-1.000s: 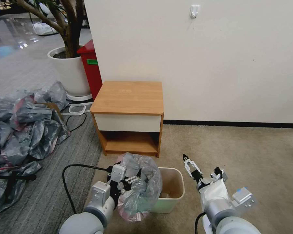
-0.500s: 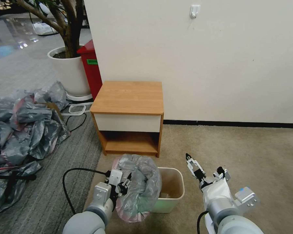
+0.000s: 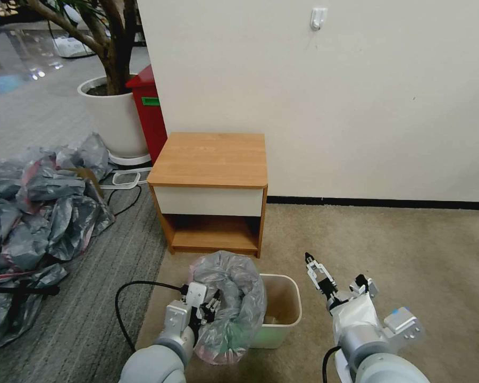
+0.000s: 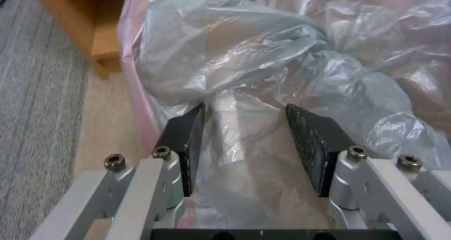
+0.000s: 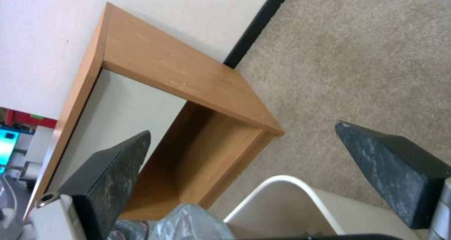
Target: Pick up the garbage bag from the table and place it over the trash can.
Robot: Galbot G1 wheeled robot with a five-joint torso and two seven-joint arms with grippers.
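I see the garbage bag [image 3: 229,303] bunched over the left rim of the trash can [image 3: 284,311], just in front of the table [image 3: 212,159]. My left gripper [image 3: 211,307] presses into it, fingers [image 4: 188,141] apart, plastic between them. My right gripper [image 3: 314,271] hovers beside the can, released.

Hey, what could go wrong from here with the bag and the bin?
1. The bag is bunched over the left side of the bin; the right rim is bare, so it may slip off.
2. The left claw is open with film between its pads, so the thin plastic might snag or tear.
3. The right claw hangs open beside the bin, holding nothing.
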